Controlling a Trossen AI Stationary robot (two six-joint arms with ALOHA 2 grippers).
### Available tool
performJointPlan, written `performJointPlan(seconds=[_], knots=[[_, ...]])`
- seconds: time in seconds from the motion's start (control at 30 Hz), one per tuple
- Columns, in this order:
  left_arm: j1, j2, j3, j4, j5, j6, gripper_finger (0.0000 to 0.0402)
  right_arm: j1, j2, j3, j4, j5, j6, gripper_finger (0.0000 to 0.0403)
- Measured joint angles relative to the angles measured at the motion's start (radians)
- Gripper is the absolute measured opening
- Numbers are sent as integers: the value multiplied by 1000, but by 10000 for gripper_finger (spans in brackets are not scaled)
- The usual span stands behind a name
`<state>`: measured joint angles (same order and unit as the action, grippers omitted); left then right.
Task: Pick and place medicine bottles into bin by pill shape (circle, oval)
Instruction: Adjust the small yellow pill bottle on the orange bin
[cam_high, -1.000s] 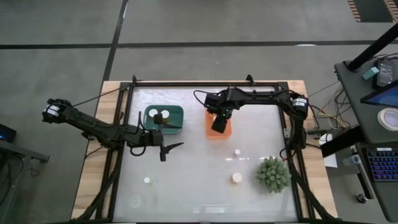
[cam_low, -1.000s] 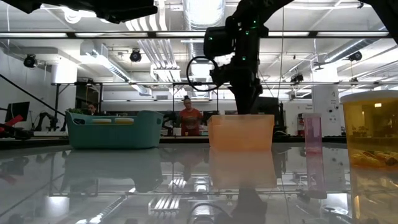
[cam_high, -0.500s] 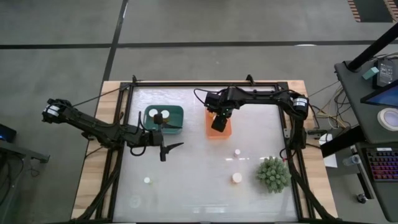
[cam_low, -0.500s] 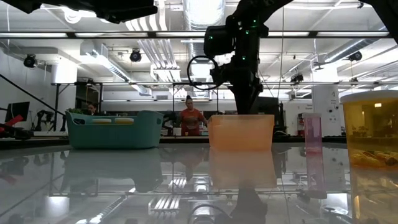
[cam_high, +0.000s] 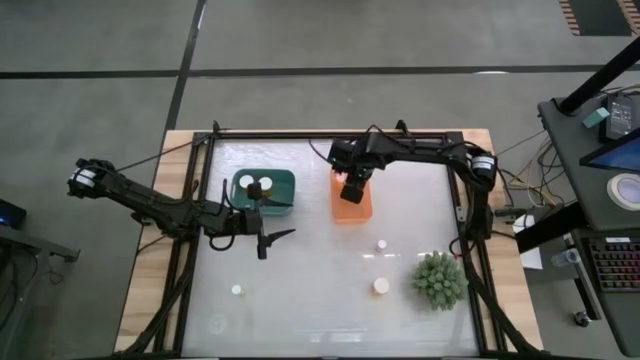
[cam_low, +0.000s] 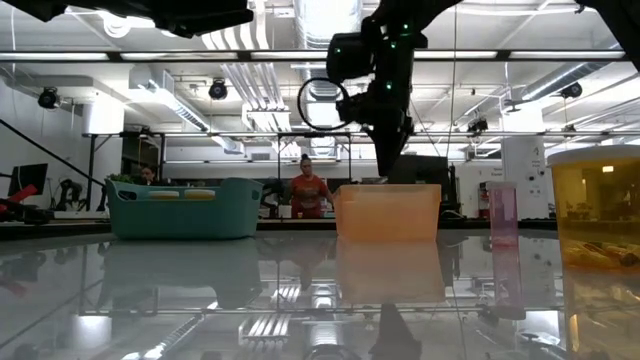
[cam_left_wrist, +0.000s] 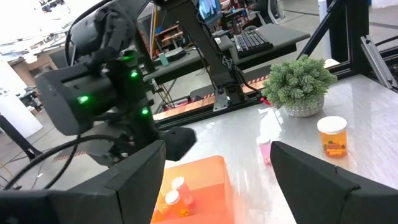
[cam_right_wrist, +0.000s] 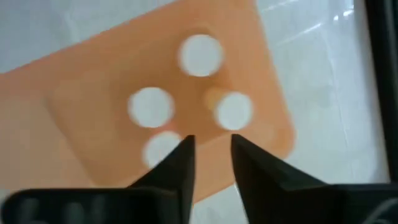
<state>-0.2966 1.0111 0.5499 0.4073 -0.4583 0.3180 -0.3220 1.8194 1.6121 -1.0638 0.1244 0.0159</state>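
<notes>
right pincer (cam_high: 352, 190) released, empty, hangs over the orange bin (cam_high: 351, 209); nearest loose bottle (cam_high: 380, 243) stands upright nearer the front. left pincer (cam_high: 268, 240) released.

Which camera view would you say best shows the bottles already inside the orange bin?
The right wrist view: it looks straight down into the orange bin at four white caps. The left wrist view shows two caps; the high view has the right gripper covering them; the low view shows only the bin's wall.

The right pincer (cam_high: 351, 192) points straight down, fingers (cam_right_wrist: 176, 163) narrowly parted and holding nothing; the left arm reaches in high, its pincer (cam_high: 270, 240) partly open above the worktop.
</notes>
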Motion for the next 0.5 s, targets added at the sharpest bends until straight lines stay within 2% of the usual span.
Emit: performJointPlan(seconds=[0.13, 0.5], knots=[[0, 0, 0, 0, 0, 0, 274, -47, 0, -8, 35, 5, -4, 20], [0, 0, 0, 0, 0, 2, 274, -60, 0, -16, 122, -54, -14, 9]])
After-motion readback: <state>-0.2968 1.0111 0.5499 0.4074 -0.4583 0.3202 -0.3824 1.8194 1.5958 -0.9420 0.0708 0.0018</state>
